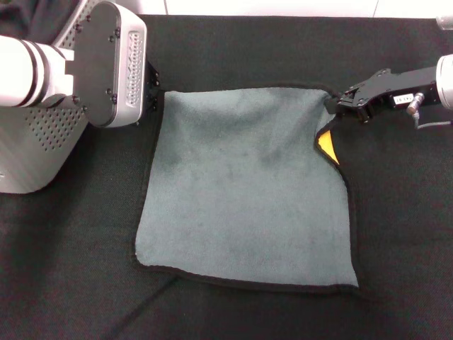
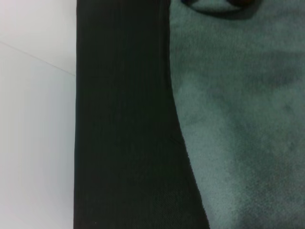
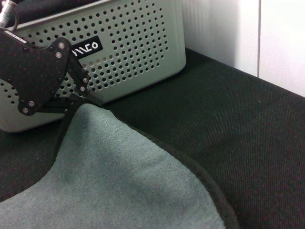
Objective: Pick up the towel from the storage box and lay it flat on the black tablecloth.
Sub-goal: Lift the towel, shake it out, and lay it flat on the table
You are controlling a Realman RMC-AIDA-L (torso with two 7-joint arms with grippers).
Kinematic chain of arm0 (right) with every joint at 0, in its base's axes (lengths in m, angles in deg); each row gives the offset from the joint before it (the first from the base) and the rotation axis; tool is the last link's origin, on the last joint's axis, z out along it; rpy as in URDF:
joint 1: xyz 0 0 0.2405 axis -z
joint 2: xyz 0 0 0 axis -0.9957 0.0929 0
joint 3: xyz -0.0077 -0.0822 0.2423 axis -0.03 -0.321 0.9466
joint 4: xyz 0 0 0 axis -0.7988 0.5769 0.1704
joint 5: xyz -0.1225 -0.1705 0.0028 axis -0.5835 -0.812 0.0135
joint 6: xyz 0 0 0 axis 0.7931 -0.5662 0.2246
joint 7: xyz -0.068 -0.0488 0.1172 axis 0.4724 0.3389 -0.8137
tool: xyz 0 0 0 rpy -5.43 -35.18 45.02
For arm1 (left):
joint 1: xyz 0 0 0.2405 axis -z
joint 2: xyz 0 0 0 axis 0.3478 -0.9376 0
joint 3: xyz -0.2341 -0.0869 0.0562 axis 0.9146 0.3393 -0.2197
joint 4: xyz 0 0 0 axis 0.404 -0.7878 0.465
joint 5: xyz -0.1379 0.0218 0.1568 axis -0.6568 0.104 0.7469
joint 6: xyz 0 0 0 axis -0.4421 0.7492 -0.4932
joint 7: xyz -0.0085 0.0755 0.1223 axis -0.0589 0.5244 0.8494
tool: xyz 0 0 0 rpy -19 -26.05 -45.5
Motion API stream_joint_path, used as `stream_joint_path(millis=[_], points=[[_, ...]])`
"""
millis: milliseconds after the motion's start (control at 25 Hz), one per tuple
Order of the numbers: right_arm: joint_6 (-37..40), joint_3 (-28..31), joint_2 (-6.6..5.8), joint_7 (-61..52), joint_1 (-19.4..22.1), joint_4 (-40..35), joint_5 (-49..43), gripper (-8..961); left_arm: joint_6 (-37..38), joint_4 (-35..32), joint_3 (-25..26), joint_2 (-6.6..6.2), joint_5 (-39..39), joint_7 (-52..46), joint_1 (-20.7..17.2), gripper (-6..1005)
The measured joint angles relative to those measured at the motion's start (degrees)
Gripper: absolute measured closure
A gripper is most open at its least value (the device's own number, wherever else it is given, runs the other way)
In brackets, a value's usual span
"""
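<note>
The grey-green towel [image 1: 241, 191] lies spread on the black tablecloth [image 1: 396, 234], its near edge flat. My left gripper [image 1: 157, 95] is at the towel's far left corner, right beside the storage box [image 1: 32, 149]. In the right wrist view the left gripper [image 3: 88, 99] is shut on that raised corner of the towel [image 3: 109, 181], in front of the box [image 3: 133, 43]. My right gripper [image 1: 333, 103] is shut on the far right corner. The towel's orange underside [image 1: 326, 145] shows just below it, where the edge folds. The left wrist view shows the towel [image 2: 248, 119] on the tablecloth [image 2: 124, 119].
The light grey perforated box stands at the cloth's far left, close to my left arm. A white surface [image 2: 33, 119] lies beyond the tablecloth's edge. A white wall [image 3: 248, 33] stands behind the table. Bare black cloth lies to the right of the towel and in front of it.
</note>
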Motion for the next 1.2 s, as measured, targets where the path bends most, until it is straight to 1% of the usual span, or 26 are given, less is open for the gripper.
stream_joint_path(millis=[520,640,840,1000,1200], points=[[-0.62,0.15,-0.68,-0.15,0.18,-0.35,0.0,942,-1.05,0.58,-0.09,0.09,-0.01,-0.03,0.13,913],[-0.92,-0.12,-1.0,-0.16,-0.31,-0.41,-0.11,941,-1.24,0.79,-0.09,0.09,-0.01,0.0,0.26,913],[-1.32,-0.56,-1.21,-0.09,-1.11,-0.39,-1.53,941,-1.82,1.12,-0.61,0.09,-0.02,-0.02,0.5,913],[-1.34,-1.64,-1.23,-0.1,-1.78,-0.35,-3.32,940,-1.98,1.4,-0.81,0.09,-0.02,-0.08,0.65,913],[-1.49,-2.68,-0.84,-0.1,-2.23,-0.37,-4.39,939,-2.0,1.51,-0.8,0.09,-0.02,-0.07,0.73,914]])
